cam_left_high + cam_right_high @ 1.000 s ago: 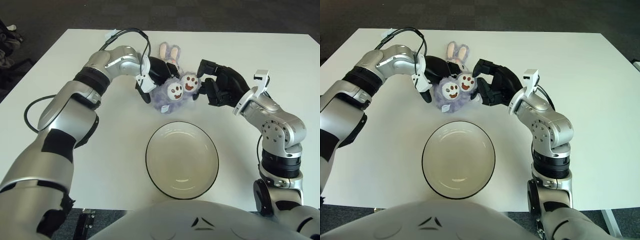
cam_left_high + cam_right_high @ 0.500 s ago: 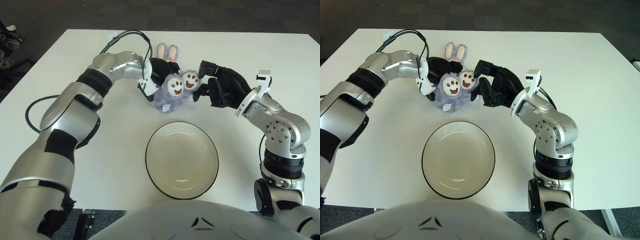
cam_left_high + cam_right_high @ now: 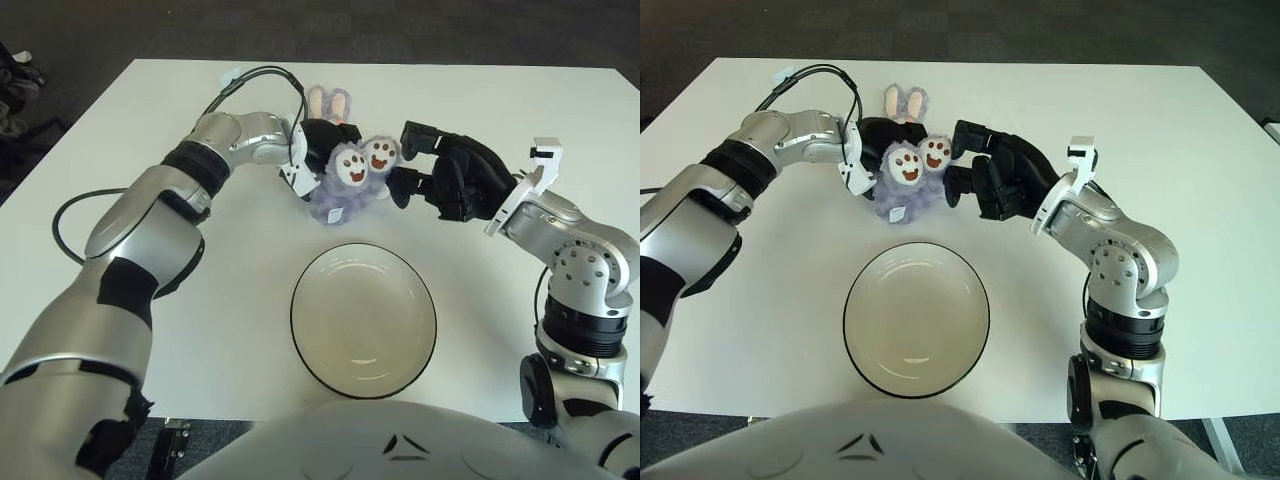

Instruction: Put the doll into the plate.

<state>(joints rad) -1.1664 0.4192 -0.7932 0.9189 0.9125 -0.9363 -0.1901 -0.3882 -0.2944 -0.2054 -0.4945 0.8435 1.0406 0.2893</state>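
Note:
A fluffy purple bunny doll (image 3: 343, 187) with pink ears and two white paw soles sits beyond the plate, with my left hand closing on it. My left hand (image 3: 318, 148) curls against its left and back side. My right hand (image 3: 418, 168) is just off its right side, one black finger above the paws and one below. The cream plate (image 3: 300, 300) with a dark rim stands on the white table nearer to me, with nothing in it. Whether the doll's underside touches the table is hidden by its fur.
A black cable (image 3: 262, 72) loops over my left wrist. The white table (image 3: 59, 285) ends in a dark floor at the far side and on the left, where dark clutter (image 3: 15, 90) lies. My torso covers the near edge.
The doll has shifted a little farther from the plate, nudged by my left hand. My right wrist has swung outward to the right, and my left hand has moved in tighter behind the doll.

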